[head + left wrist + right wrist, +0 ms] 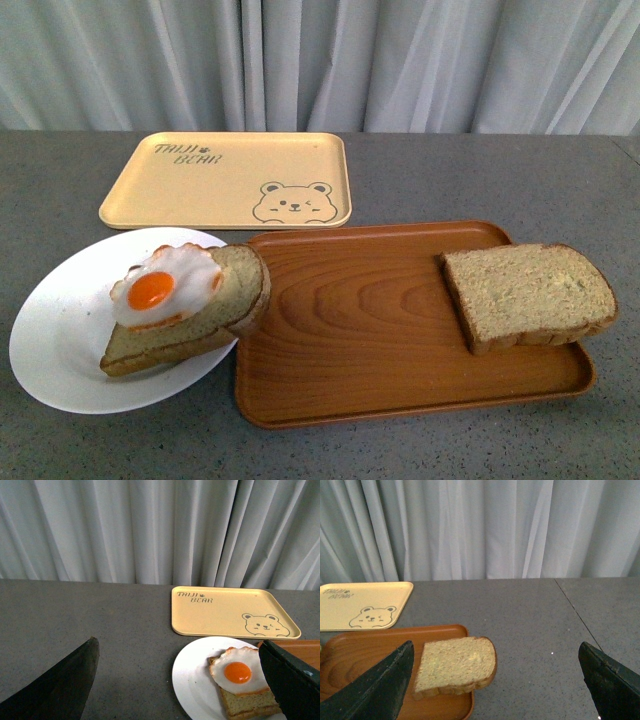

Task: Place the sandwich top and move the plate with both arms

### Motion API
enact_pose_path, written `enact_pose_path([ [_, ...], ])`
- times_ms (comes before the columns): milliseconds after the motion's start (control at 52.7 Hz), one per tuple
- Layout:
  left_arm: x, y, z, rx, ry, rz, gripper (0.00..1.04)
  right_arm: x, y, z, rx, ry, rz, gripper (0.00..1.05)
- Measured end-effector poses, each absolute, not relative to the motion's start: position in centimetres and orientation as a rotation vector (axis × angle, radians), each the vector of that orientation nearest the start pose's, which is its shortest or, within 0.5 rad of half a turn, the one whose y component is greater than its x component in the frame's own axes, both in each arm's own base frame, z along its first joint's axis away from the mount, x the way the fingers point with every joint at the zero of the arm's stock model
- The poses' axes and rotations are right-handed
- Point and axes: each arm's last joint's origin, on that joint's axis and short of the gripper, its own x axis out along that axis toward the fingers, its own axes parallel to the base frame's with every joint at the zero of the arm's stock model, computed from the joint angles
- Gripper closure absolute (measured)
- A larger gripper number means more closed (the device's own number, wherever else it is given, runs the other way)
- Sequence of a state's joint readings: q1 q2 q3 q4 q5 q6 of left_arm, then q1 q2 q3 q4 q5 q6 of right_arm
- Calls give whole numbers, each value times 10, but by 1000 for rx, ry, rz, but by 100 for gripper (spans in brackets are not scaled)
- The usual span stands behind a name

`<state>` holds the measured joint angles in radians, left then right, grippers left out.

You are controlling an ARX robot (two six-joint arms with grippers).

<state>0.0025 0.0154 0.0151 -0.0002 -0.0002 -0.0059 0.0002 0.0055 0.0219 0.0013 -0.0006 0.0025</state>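
The sandwich top (527,293), a plain brown bread slice, lies on the right end of the brown wood-grain tray (360,330), overhanging its right edge; it also shows in the right wrist view (455,665). The white plate (60,340) sits at the front left and holds a bread slice (215,310) with a fried egg (165,285) on it, one corner resting on the brown tray's rim. My left gripper (185,680) is open, above the table just short of the plate (192,680). My right gripper (502,680) is open, short of the sandwich top. Neither arm shows in the front view.
A yellow bear-print tray (230,180) lies at the back, behind the plate and the brown tray. Grey curtains hang behind the grey table (560,180). A seam runs across the tabletop at the right (575,615).
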Motion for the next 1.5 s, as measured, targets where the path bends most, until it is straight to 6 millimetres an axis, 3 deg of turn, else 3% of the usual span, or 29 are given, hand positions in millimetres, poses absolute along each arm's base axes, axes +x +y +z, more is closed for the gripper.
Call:
enact_pose_path([
  [569, 98, 0, 167, -6, 1, 3, 9, 97, 0, 171, 6, -14, -5, 9],
  [664, 98, 0, 167, -6, 1, 3, 9, 102, -3, 169, 80, 228, -125, 9],
  [759, 98, 0, 167, -6, 1, 3, 9, 127, -15, 167, 179, 387, -179, 9],
  [892, 98, 0, 167, -6, 1, 3, 9, 167, -33, 157, 233, 460, -182, 9],
  [1082, 98, 0, 167, -6, 1, 3, 9, 225, -49, 128, 318, 565, -97, 9],
  [1272, 98, 0, 167, -5, 1, 3, 9, 276, -40, 90, 332, 683, -53, 9],
  [1499, 98, 0, 167, -5, 1, 3, 9, 298, -28, 78, 365, 698, -23, 9],
])
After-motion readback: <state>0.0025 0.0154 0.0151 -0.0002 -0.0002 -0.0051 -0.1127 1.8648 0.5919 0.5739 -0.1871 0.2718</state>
